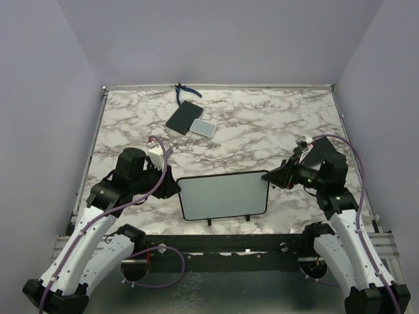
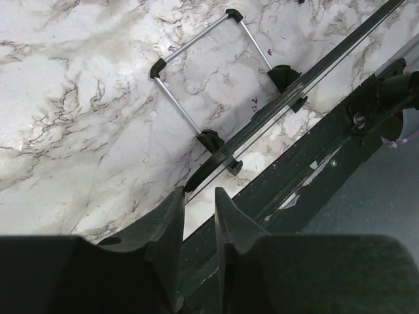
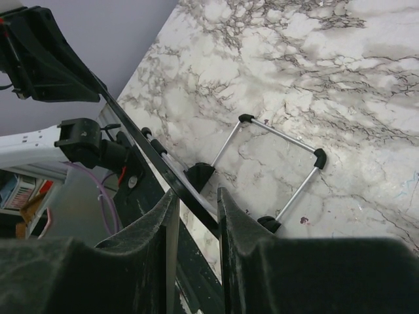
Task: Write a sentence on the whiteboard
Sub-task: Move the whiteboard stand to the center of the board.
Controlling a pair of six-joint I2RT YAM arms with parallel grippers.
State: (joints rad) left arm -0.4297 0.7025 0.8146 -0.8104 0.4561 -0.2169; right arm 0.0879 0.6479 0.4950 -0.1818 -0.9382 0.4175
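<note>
The whiteboard (image 1: 222, 195) stands upright on its two black feet near the table's front edge. Its face looks blank, and no sentence shows on it. My left gripper (image 1: 174, 188) is at the board's left edge and my right gripper (image 1: 270, 177) is at its right edge. In the left wrist view the board's thin edge (image 2: 262, 123) runs up to the tips of my left gripper (image 2: 200, 190). In the right wrist view the edge (image 3: 150, 147) passes between the narrowly spaced fingers of my right gripper (image 3: 196, 191). No marker is in view.
A flat black rectangle (image 1: 183, 116), a small grey-white pad (image 1: 203, 127) and a blue-handled tool (image 1: 186, 90) lie at the back of the marble table. A wire stand (image 2: 196, 39) (image 3: 281, 131) props the board from behind. Purple walls enclose three sides.
</note>
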